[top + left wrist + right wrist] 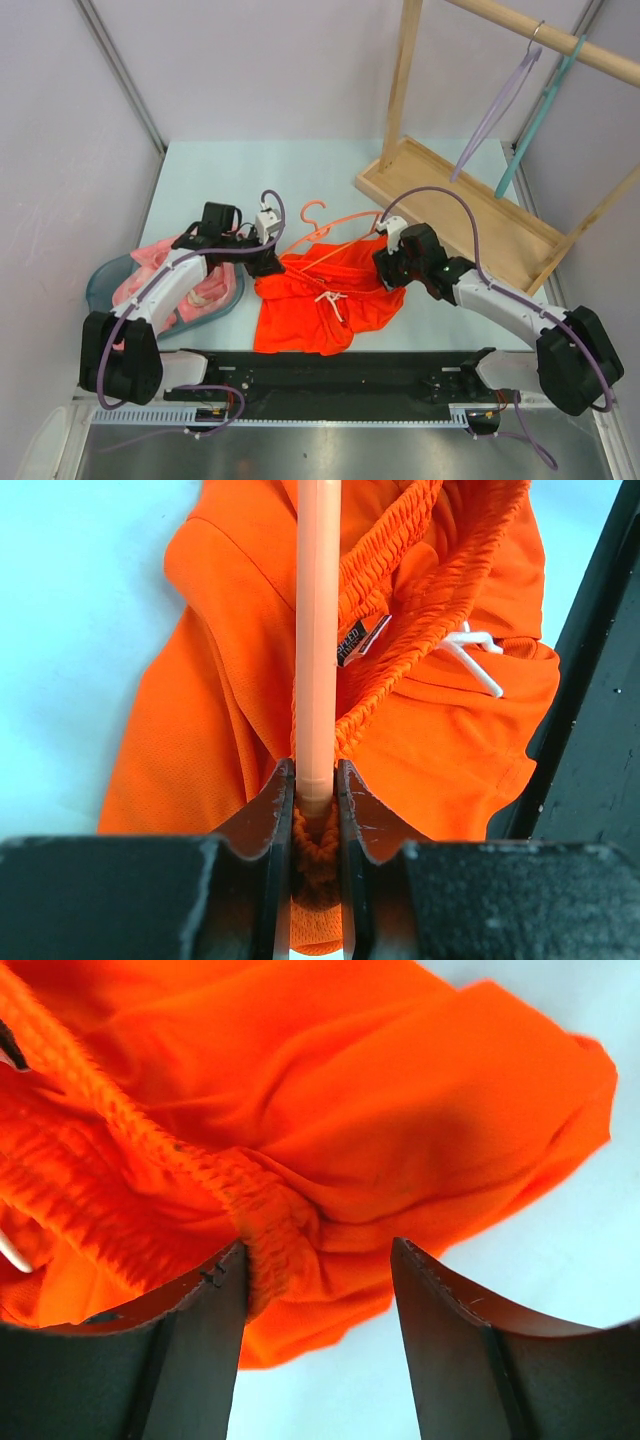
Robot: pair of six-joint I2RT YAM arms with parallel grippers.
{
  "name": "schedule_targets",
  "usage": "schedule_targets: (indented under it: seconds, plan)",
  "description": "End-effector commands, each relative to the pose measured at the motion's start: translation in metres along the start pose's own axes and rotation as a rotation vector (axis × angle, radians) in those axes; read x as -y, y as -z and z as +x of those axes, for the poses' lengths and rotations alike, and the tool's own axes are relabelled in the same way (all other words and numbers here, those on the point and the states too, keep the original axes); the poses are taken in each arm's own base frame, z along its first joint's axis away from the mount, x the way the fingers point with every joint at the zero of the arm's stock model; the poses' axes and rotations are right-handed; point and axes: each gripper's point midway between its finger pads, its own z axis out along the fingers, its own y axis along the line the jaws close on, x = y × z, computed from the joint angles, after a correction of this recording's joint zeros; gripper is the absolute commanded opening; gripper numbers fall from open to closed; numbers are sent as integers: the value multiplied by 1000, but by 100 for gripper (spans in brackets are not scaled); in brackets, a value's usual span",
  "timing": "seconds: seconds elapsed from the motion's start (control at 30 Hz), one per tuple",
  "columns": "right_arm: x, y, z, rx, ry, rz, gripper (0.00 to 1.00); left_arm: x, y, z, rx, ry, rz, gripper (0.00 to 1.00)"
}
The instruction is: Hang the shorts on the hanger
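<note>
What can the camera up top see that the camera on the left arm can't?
Only the top view shows the wooden rack with the lilac hanger and teal hanger, the pink garment and the right gripper. Only the left wrist view shows that the left gripper is shut on the orange hanger, plus a small label inside the waistband. Both show the shorts, the orange hanger and the white drawstring.

The hanger (318, 630) disappears between my left jaws at its near end and runs off the view's top. The label (362, 640) on the shorts (230, 710) is too small to read.
</note>
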Motion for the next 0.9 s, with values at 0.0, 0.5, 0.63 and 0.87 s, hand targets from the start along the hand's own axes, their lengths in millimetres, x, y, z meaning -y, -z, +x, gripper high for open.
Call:
schedule_targets:
  seconds: [0.0, 0.5, 0.63, 0.87]
  plan:
    - [-23, -6, -21, 84, 54, -55, 62, 2, 10, -25, 67, -29, 1, 0]
    - [9, -14, 21, -84, 127, 75, 30, 10, 21, -34, 123, 9, -6, 0]
    - [38, 1, 33, -144, 68, 152, 0, 12, 33, -39, 156, 10, -12, 0]
    - [88, 30, 36, -139, -50, 233, 0, 9, 53, -43, 228, 20, -20, 0]
